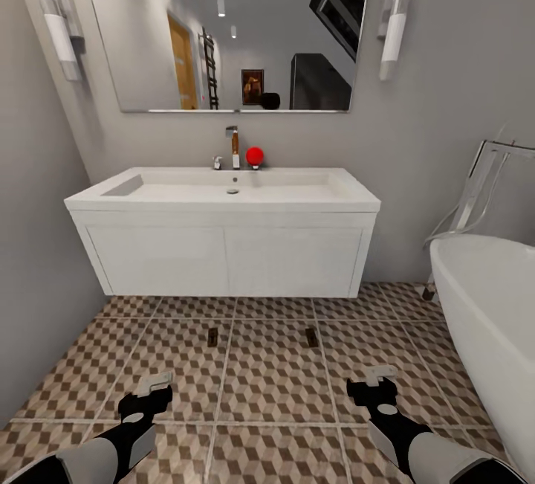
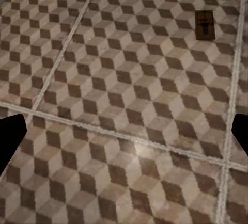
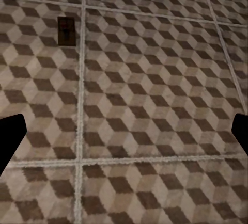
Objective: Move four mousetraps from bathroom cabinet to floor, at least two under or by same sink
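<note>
Two mousetraps lie flat on the patterned floor point(image 1: 275, 380) in the lower middle of the head view, just in front of the white vanity under the sink point(image 1: 223, 190): the left mousetrap point(image 1: 212, 336) and the right mousetrap point(image 1: 310, 336), well apart from each other, each beside a grout line. The left wrist view catches one at its upper right point(image 2: 205, 25); the right wrist view catches one at its upper left point(image 3: 65, 30).

Each looks like a thin, stiff little board, probably light and apt to slide on smooth tile. The wire on top seems the fragile part (and would likely snag), so a pinch across the long wooden edges looks safest.

The left gripper point(image 1: 152, 387) and right gripper point(image 1: 375, 378) hang low over the tiles at the bottom of the frame, both empty with fingers spread wide.

A red ball point(image 1: 255, 155) sits by the faucet point(image 1: 232, 143), a mirror point(image 1: 230, 27) hangs above, and a bathtub point(image 1: 483, 298) crowds the right edge. The tub's rim would likely hem in the right arm; the floor between the grippers and the traps is bare.
</note>
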Controlling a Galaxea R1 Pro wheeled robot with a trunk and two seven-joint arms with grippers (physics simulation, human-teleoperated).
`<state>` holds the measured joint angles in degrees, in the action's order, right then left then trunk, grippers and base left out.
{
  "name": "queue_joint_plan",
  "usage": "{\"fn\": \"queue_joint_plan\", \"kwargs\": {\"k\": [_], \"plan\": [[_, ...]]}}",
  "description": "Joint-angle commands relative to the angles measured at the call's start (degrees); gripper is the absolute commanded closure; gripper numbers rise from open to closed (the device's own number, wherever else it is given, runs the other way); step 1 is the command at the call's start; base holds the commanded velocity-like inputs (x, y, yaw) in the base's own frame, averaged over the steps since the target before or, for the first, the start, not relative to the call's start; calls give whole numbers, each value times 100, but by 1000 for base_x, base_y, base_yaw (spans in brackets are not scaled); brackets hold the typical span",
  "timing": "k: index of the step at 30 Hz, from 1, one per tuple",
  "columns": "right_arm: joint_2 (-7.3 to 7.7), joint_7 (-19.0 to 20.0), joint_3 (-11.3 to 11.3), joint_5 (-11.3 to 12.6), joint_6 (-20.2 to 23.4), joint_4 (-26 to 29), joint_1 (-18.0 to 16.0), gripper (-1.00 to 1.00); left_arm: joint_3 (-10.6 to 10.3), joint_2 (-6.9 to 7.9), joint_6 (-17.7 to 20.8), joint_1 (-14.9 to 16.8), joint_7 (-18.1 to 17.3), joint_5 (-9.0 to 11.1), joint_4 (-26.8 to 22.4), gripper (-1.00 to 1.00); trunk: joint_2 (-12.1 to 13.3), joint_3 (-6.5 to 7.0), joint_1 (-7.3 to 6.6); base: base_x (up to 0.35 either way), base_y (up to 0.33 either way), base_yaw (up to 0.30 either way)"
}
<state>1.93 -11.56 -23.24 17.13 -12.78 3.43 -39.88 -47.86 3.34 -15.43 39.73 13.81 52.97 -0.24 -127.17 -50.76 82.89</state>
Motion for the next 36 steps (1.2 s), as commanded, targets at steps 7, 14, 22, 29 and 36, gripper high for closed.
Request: {"fn": "queue_joint_plan", "kwargs": {"k": [7, 14, 22, 29, 36], "plan": [[1, -13, -49, 55, -14, 0, -2, -100, -48, 0, -4, 0, 25, 30, -3, -100, 280, 121, -155, 0, 0, 0], [1, -13, -49, 54, -14, 0, -2, -100, -48, -3, -4, 0, 25, 30, -3, -100, 561, 247, -309, -4, 0, 0], [1, -13, -49, 54, -14, 0, -2, -100, -48, -3, -3, 0, 25, 30, -3, -100, 882, 390, -485, -201, 0, 0], [1, -13, -49, 53, -13, 0, -2, -100, -48, -7, -2, 0, 25, 30, -3, -100, 1163, 516, -639, -217, 0, 0], [1, -13, -49, 53, -13, 0, -2, -100, -48, -12, -1, 0, 25, 30, -3, -100, 1443, 641, -792, -43, 0, 0]]}}
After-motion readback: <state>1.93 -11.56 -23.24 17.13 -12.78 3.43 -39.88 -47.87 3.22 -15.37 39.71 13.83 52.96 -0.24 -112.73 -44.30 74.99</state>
